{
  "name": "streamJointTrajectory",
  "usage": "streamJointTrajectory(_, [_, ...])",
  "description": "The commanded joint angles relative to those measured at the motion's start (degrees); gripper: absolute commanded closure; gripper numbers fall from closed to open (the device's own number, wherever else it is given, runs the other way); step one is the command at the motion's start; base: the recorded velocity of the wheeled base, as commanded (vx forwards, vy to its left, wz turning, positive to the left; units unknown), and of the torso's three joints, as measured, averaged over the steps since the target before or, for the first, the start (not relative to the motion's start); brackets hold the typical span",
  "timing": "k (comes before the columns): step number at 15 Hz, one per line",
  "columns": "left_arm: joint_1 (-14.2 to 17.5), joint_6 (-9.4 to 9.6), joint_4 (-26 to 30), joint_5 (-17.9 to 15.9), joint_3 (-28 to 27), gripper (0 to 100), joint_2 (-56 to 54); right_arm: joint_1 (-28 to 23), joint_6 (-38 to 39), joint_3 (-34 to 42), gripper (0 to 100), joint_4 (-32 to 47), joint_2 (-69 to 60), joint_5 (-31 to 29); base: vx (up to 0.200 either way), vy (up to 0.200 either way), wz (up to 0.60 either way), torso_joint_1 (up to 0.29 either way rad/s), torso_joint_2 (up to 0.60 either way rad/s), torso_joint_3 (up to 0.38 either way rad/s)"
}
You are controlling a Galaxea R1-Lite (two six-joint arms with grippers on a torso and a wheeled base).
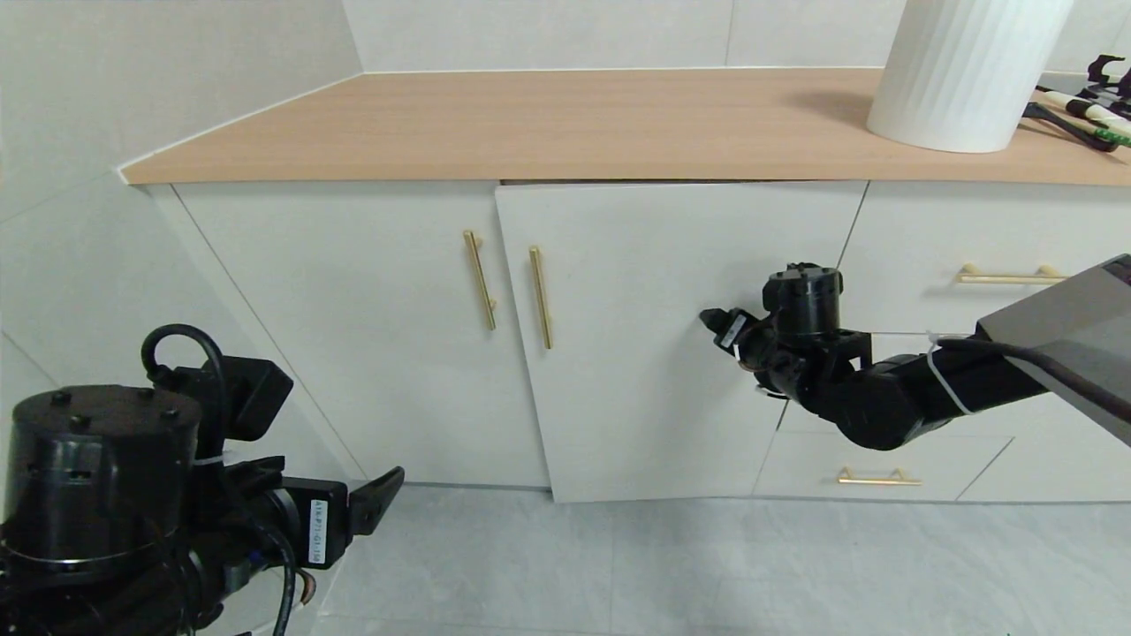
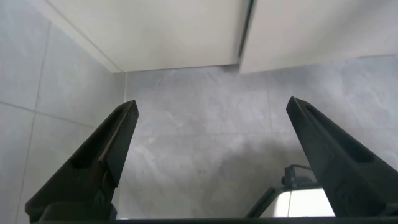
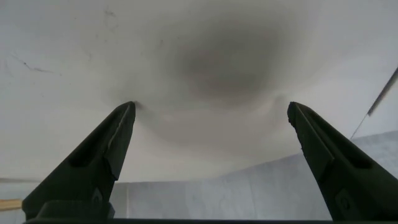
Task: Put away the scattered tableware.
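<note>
Several dark-handled utensils lie on the wooden countertop at the far right, beside a tall white ribbed container. My right gripper is open, and its fingertips rest against the white face of the right cabinet door. That door stands slightly ajar, its edge proud of the left door. My left gripper hangs low at the left, open and holding nothing, above the grey floor tiles near the cabinet's base.
Two vertical gold handles sit side by side where the doors meet. To the right are drawers with gold handles. A tiled wall closes the left side. Open floor lies before the cabinets.
</note>
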Motion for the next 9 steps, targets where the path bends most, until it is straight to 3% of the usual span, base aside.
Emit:
streamJointTrajectory(1, [-0.01,-0.1,-0.04,0.01,0.0,0,0.02,-0.58,-0.11,-2.0,0,0.23,1.66,-1.9,0.0,0.0,0.0,0.0,0.0,0.0])
streamJointTrajectory(6, [-0.1,-0.01,-0.04,0.01,0.0,0,0.02,-1.46,-0.11,-3.94,0,0.32,2.45,-3.92,0.0,0.0,0.0,0.0,0.0,0.0])
streamJointTrajectory(9, [-0.01,-0.1,-0.04,-0.07,-0.09,0,-0.16,-1.19,-0.11,-0.77,0,0.32,-1.24,-2.69,0.0,0.0,0.0,0.0,0.0,0.0])
